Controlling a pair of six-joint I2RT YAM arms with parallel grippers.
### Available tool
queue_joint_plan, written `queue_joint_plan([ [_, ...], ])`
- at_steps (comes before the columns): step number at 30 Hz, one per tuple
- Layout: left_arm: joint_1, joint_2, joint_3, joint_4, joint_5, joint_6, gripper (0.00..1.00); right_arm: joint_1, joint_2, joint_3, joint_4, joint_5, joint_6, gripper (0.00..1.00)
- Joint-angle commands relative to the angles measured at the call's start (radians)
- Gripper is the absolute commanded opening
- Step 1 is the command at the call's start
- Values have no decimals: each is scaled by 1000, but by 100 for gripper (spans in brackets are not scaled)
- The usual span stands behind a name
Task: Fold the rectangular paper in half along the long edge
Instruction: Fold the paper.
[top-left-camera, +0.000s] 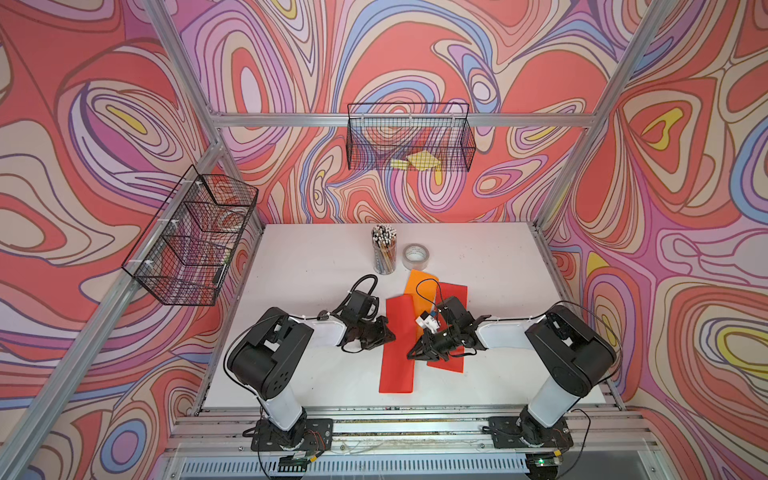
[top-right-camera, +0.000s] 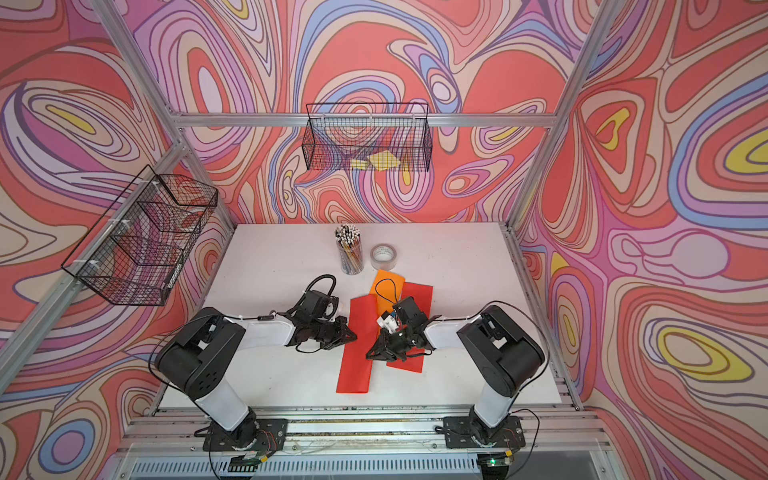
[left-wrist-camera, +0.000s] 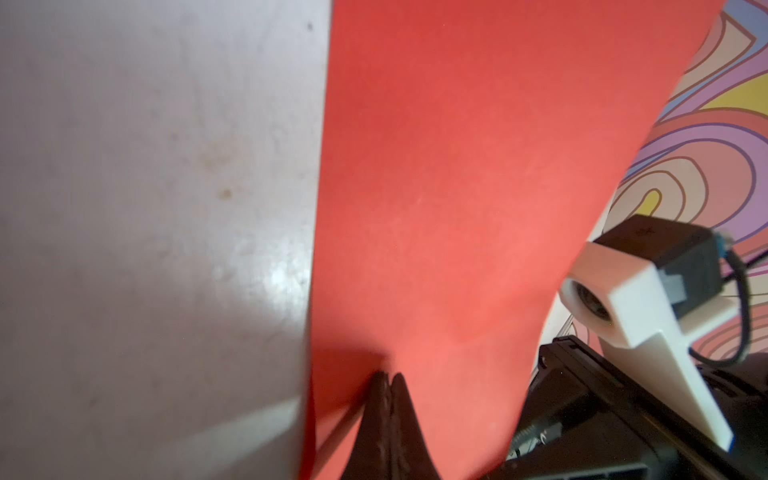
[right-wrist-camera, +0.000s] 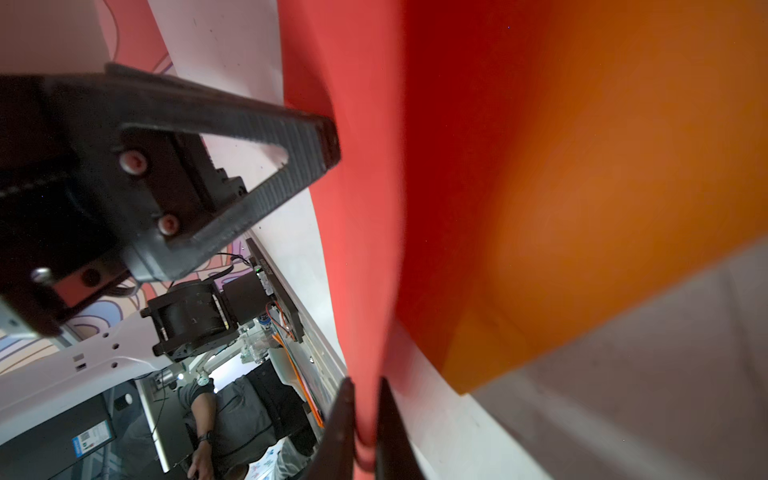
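The rectangular paper (top-left-camera: 397, 374) is bright red and lies as a long narrow strip on the white table (top-left-camera: 311, 266), running from front to back in both top views (top-right-camera: 353, 374). My left gripper (top-left-camera: 392, 335) is shut, and its tips (left-wrist-camera: 387, 376) rest on the paper (left-wrist-camera: 457, 166) near its left long edge. My right gripper (top-left-camera: 410, 356) is shut on the paper's right long edge. In the right wrist view the red sheet (right-wrist-camera: 357, 208) rises curved from between the jaws of that gripper (right-wrist-camera: 365, 380).
An orange sheet (top-left-camera: 422, 282) and a darker red sheet (top-left-camera: 455, 291) lie partly under the right arm. A cup of pencils (top-left-camera: 384, 251) and a tape roll (top-left-camera: 415, 257) stand behind them. Wire baskets (top-left-camera: 195, 237) (top-left-camera: 411, 137) hang on the walls.
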Motion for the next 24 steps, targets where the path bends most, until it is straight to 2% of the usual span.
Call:
queue_joint_plan([
  [1,-4,3,-21,-72,-50,15,0,1,-57,-33,24,36,36,0],
  [2,-3,4,-21,-72,-51,15,0,1,-71,-37,20,40,38,2],
  [5,-4,8,-21,-68,-49,14,0,3,-96,-45,7,47,42,25],
  [6,-4,10,-21,-66,-48,13,0,5,-101,-48,8,47,45,30],
  [10,-3,16,-21,-61,-45,10,0,32,-114,-58,23,45,62,35],
  [12,-4,18,-23,-59,-46,9,0,51,-116,-64,33,54,74,34],
  [15,-4,18,-25,-61,-46,9,0,78,-119,-78,56,70,98,26],
  [16,-3,19,-25,-62,-47,9,0,87,-120,-83,64,76,107,21],
  [18,-4,19,-24,-64,-47,10,0,103,-122,-96,77,81,128,0],
  [23,-4,25,-20,-64,-45,11,0,135,-152,-120,101,100,162,0],
  [24,-4,27,-20,-64,-44,11,0,136,-160,-120,95,104,163,4],
])
